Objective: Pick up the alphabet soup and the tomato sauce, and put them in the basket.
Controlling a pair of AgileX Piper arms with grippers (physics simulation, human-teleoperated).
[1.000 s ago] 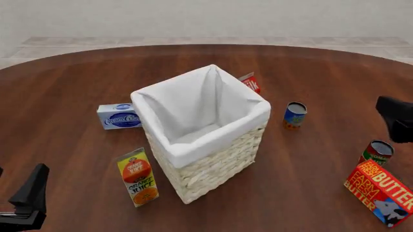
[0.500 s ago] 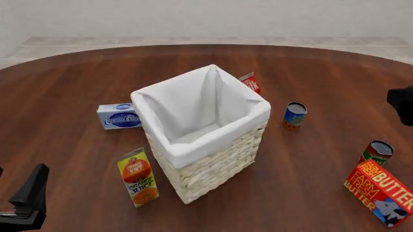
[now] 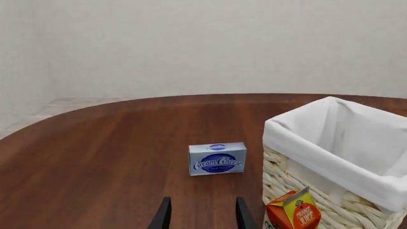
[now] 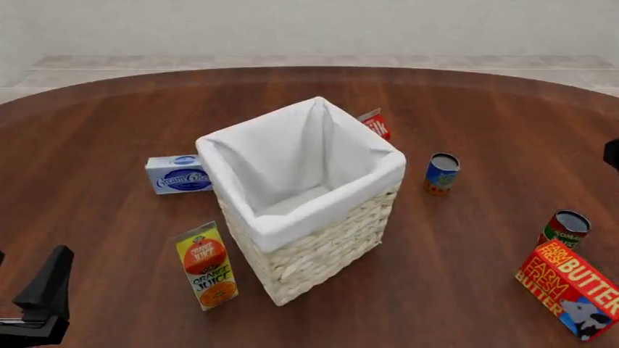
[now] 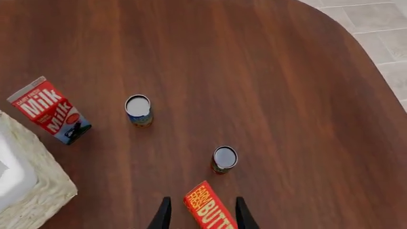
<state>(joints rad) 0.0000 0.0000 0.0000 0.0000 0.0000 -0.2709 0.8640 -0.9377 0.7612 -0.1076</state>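
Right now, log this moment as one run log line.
left gripper open, idle | right gripper open above butter box | alphabet soup, tomato sauce on table | basket empty

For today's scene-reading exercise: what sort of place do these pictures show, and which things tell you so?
Probably a simulated tabletop test scene, not a real kitchen: a large round wooden table against bare walls, holding grocery packs such as a cream cheese box and an orange juice carton around a cloth-lined wicker basket.
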